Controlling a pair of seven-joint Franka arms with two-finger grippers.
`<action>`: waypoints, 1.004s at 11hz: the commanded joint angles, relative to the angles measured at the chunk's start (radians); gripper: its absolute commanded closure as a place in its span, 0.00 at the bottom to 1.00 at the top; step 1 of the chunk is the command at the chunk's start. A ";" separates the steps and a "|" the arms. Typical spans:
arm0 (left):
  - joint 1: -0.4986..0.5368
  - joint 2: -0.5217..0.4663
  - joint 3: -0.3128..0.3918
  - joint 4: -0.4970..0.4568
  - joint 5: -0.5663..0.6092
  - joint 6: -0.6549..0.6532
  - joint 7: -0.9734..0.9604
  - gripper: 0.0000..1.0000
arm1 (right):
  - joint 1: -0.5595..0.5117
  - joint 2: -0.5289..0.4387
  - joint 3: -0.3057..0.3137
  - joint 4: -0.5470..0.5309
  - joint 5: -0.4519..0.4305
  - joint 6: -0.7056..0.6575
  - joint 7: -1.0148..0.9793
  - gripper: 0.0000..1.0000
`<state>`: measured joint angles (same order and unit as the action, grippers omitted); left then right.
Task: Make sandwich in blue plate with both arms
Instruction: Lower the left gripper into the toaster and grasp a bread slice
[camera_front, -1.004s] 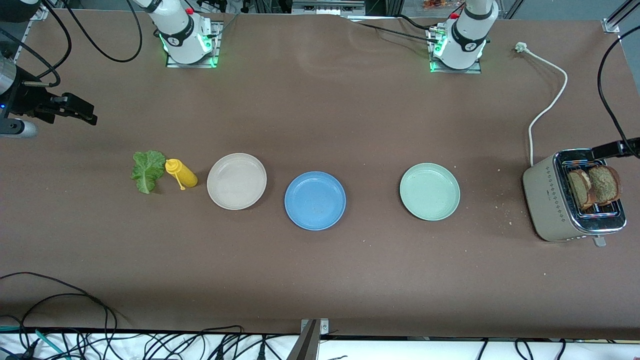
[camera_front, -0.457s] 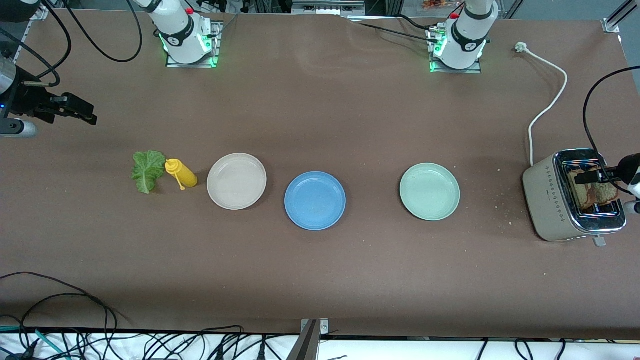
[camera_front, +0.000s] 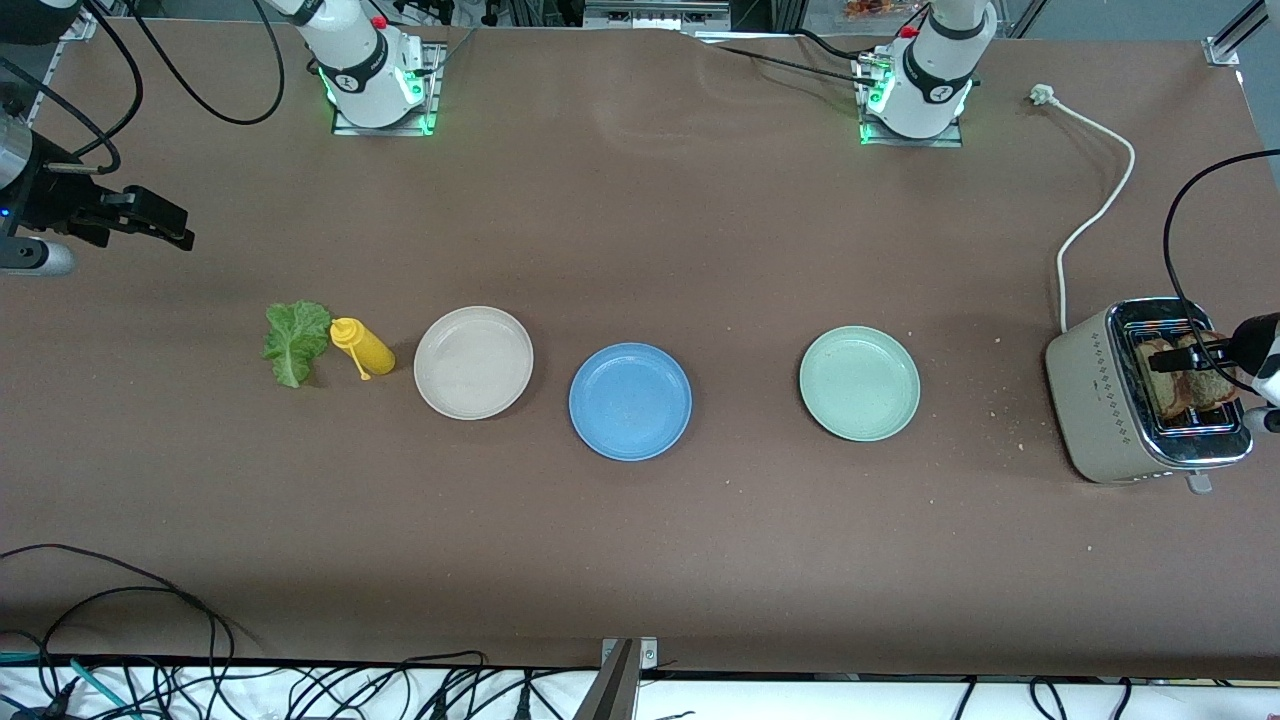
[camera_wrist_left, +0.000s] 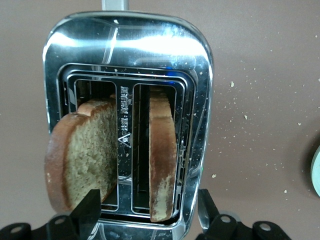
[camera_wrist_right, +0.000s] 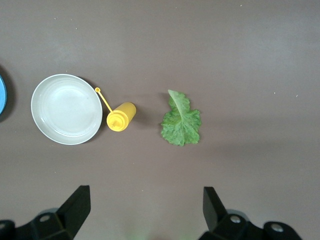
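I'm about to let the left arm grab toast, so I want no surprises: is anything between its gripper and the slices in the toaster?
Nothing visible. The left gripper hangs open right over the toaster, one finger at the leaning slice, the upright slice between the fingers. No lid or object covers the slots.

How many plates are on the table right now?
3, in a row across the table: the beige plate beside the yellow bottle, the blue plate in the middle, and the pale green plate toward the toaster. None looks hidden.
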<state>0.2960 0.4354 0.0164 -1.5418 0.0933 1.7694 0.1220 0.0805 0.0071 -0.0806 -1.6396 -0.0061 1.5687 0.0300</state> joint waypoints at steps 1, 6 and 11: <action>-0.006 0.037 -0.006 0.029 0.029 -0.001 -0.024 0.16 | -0.001 0.007 -0.001 0.020 0.006 -0.015 0.007 0.00; -0.006 0.054 -0.006 0.031 0.029 -0.001 -0.022 0.53 | 0.001 0.007 -0.001 0.020 0.006 -0.015 0.007 0.00; -0.005 0.048 -0.007 0.032 0.045 -0.005 -0.012 1.00 | 0.001 0.007 -0.001 0.020 0.006 -0.015 0.007 0.00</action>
<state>0.2937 0.4770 0.0107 -1.5351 0.1075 1.7724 0.1131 0.0806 0.0072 -0.0805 -1.6396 -0.0061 1.5687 0.0300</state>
